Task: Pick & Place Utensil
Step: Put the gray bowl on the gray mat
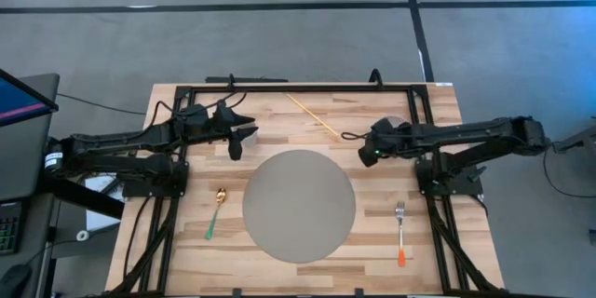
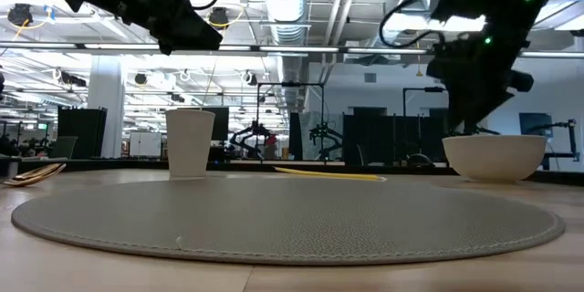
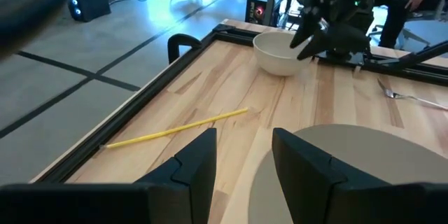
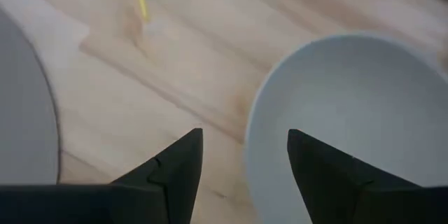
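A spoon (image 1: 216, 209) with a gold bowl and green handle lies flat on the table left of the round grey mat (image 1: 298, 205). Right of the mat lies a fork (image 1: 400, 233) with an orange handle. My left gripper (image 1: 237, 142) hovers open above the mat's far-left side, well above the table in the low view (image 2: 187, 23). My right gripper (image 4: 245, 164) is open just over a white bowl (image 4: 350, 112), with the bowl's near rim (image 4: 253, 129) below the gap between the fingers. In the low view, it (image 2: 465, 114) hangs just above the bowl (image 2: 494, 156).
A thin yellow stick (image 1: 312, 115) lies on the far part of the table, also seen in the left wrist view (image 3: 175, 129). A white cup (image 2: 190, 142) stands on the far left. A black frame (image 1: 307, 87) runs along the far edge.
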{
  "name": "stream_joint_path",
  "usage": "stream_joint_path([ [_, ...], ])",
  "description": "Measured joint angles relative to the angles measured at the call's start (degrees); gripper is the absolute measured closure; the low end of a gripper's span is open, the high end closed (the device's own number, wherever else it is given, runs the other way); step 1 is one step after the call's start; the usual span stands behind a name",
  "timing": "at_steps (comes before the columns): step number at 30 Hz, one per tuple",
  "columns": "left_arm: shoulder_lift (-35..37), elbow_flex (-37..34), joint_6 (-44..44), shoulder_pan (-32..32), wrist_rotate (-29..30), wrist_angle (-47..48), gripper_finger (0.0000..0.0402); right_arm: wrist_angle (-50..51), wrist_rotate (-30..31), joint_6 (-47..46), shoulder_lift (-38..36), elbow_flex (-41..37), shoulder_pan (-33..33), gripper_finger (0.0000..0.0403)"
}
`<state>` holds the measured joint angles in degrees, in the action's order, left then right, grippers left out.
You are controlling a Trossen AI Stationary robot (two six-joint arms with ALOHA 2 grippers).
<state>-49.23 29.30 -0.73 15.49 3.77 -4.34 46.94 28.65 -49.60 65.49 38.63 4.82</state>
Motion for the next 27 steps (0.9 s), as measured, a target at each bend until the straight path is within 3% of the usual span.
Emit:
stream_joint_path([
  [12, 0.0, 0.0, 0.0, -0.02, 0.02, 0.0, 0.0261, -1.09, -1.79, -2.99, 8.31, 0.0, 1.3, 0.0217],
  [16, 0.0, 0.0, 0.0, -0.02, 0.02, -0.02, 0.0261, -1.11, -1.92, -2.72, 9.15, 0.0, 1.79, 0.0266],
  [22, 0.0, 0.0, 0.0, -0.02, 0.02, -0.23, 0.0261, -0.87, -3.62, -1.46, 7.69, 0.02, 1.79, 0.0379],
  [27, 0.0, 0.0, 0.0, -0.01, 0.7, -0.67, 0.0261, -0.68, -6.7, -1.21, 5.37, 3.07, 1.23, 0.0387],
])
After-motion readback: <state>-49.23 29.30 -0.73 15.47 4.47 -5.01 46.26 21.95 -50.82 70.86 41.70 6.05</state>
